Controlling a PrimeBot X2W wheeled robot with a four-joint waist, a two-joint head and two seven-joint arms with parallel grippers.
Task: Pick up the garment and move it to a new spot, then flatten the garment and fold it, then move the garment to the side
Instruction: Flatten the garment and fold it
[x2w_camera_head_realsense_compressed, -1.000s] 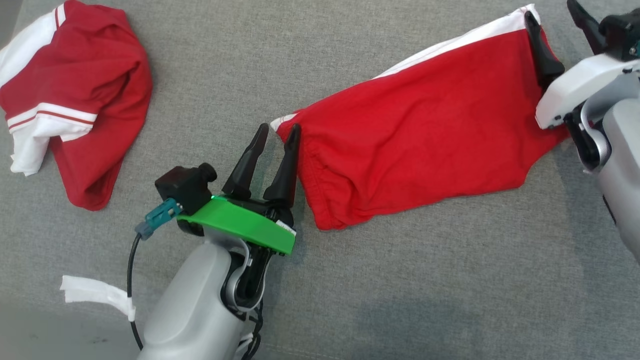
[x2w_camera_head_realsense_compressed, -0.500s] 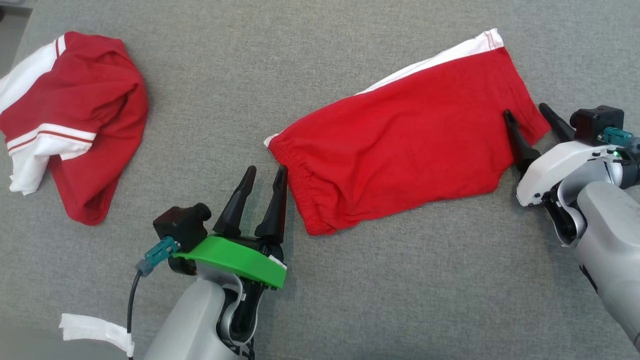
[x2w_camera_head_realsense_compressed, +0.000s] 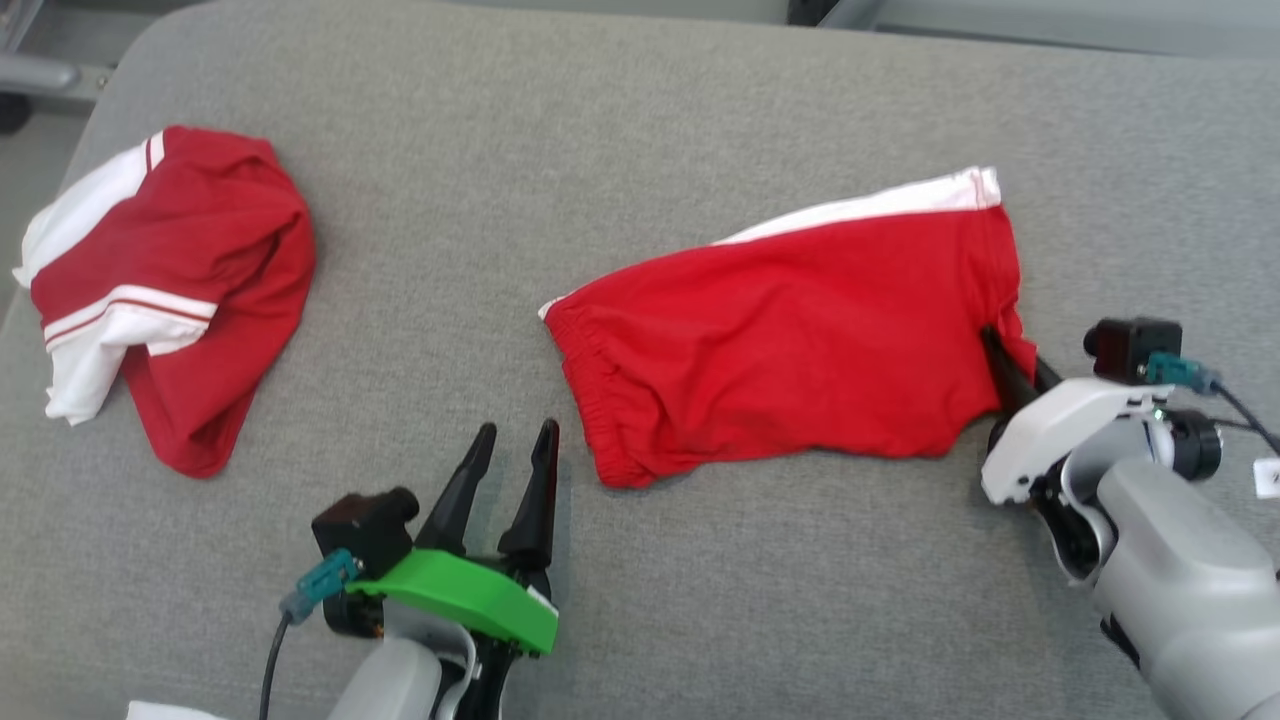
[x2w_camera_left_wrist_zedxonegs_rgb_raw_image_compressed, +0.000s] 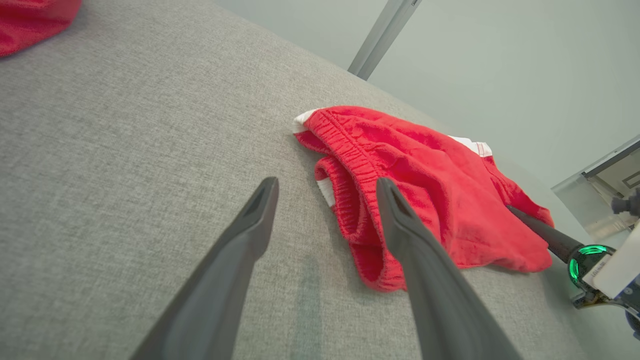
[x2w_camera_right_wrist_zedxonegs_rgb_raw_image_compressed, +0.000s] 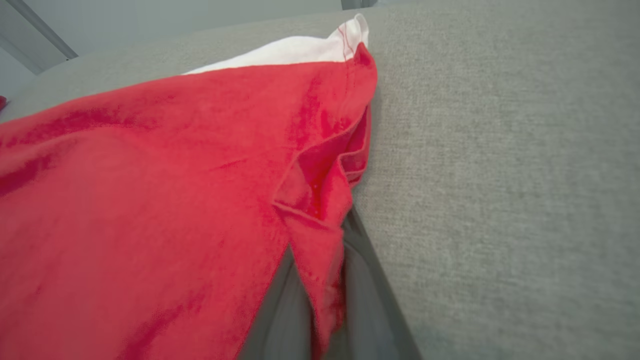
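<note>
shorts: the red shorts (x2w_camera_head_realsense_compressed: 790, 340) lie mostly flat on the grey desk (x2w_camera_head_realsense_compressed: 600, 120), right of middle, with a white stripe (x2w_camera_head_realsense_compressed: 880, 205) along the far edge and the waistband (x2w_camera_head_realsense_compressed: 580, 390) at the left end

right claw: the right claw (x2w_camera_head_realsense_compressed: 1012, 360) is clamped shut on the near-right corner of the shorts. The right wrist view shows a thin fold of leg hem (x2w_camera_right_wrist_zedxonegs_rgb_raw_image_compressed: 320, 200) squeezed between the fingers.

left claw: the left claw (x2w_camera_head_realsense_compressed: 517, 428) is spread wide and holds nothing. It sits near the waistband's near corner but clear of it.

other garment: a second red-and-white piece (x2w_camera_head_realsense_compressed: 170, 290) is bunched up at the far left, well apart from the shorts

worry 1, thin grip: honestly that pinch looks like just a sliver of hem. A quick pull could slide it right out of the right claw, or it may only have the top layer, and then the shorts peel open instead of moving as one piece.

worry 2, one-corner lift: if the right claw hauls before the left one has the waistband, I'd expect the shorts to swing from that corner and crumple, which wrecks the flat lay.

worry 3, waistband grab: the elastic is gathered and doubled over at the near end. An open claw coming in low could shove the cloth along the desk or catch one layer only.

worry 4, drag: the fabric desk looks grippy, so pulling the shorts sideways without lifting them probably rucks up the underside.

worry 5, mix-up: low odds, but the left claw has the other garment on its side too
</note>
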